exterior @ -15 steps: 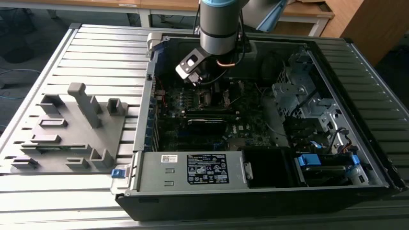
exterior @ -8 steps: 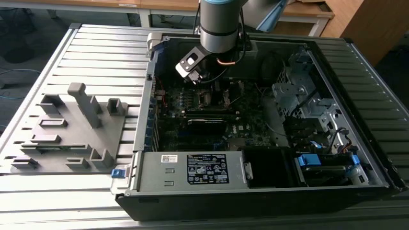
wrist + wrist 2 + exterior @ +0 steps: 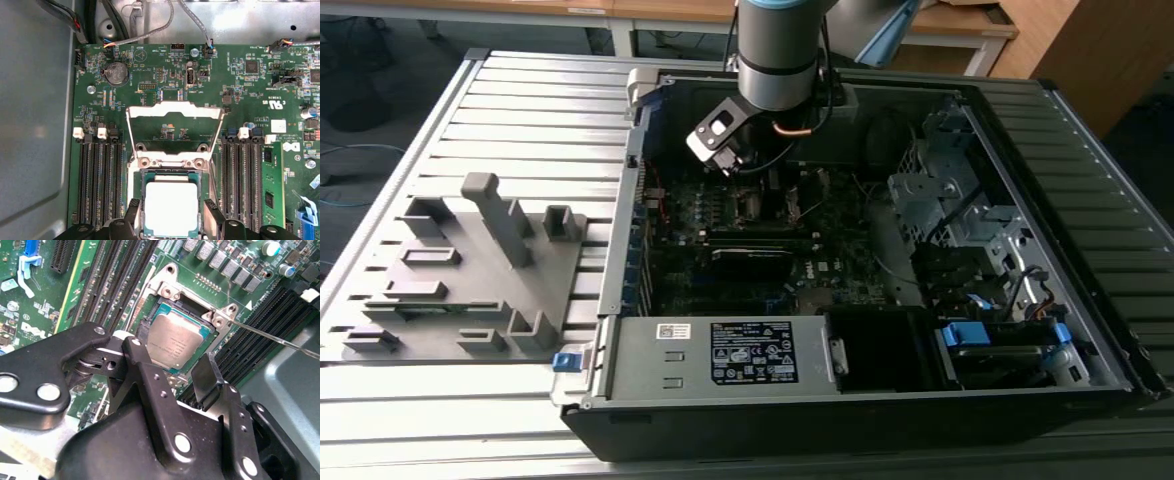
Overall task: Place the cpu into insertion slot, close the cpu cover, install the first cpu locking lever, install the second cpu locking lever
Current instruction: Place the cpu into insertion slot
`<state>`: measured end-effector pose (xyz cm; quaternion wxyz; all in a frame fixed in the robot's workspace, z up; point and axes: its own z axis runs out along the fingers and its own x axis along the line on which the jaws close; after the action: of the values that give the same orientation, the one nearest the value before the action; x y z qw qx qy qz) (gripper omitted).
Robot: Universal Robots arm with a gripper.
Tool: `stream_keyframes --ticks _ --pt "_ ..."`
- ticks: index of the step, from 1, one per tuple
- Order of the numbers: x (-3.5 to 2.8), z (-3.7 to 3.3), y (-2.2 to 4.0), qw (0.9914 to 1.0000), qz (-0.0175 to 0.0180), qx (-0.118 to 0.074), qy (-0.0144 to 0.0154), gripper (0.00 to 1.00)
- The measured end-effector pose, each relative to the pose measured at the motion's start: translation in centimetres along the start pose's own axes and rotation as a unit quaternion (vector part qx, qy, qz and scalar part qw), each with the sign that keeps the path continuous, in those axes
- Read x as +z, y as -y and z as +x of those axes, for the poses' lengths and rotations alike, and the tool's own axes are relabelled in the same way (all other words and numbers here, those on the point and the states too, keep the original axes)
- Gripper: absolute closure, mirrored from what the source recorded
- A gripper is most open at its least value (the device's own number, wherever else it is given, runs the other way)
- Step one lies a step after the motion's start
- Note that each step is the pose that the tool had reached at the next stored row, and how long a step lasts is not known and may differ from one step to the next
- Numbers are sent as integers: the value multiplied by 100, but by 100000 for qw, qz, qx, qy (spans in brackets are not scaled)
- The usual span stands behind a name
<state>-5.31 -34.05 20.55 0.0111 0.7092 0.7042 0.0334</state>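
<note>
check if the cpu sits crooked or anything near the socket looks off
Nothing stands out. The cpu appears to lie square in the insertion slot, edges parallel to its rim. The cpu cover is swung open off the slot and looks unbent. The gripper, fingers open, flanks the chip.

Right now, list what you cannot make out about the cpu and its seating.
- First wrist view: glare washes out the top of the cpu; no surface detail.
- Second wrist view: the pincer covers one cpu corner, so full seating cannot be judged.
- Exterior view: the arm hides the cpu.
</note>
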Motion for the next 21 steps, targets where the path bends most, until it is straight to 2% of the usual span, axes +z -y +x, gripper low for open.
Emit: stream_keyframes --ticks 4,6,7,9,10,12,13,15,21 --pt "0 0 0 100000 0 0 -1 41" --pt "-1 0 0 100000 1 2 2 53" --pt "-1 0 0 100000 1 1 2 53" --pt "-1 0 0 100000 2 1 3 65" --pt "-1 0 0 100000 2 0 0 65" --pt "-2 0 0 100000 2 1 2 77" --pt "-2 0 0 100000 0 1 1 77" --pt "-2 0 0 100000 -1 1 -1 89" --pt "-3 0 0 100000 0 1 -2 89"
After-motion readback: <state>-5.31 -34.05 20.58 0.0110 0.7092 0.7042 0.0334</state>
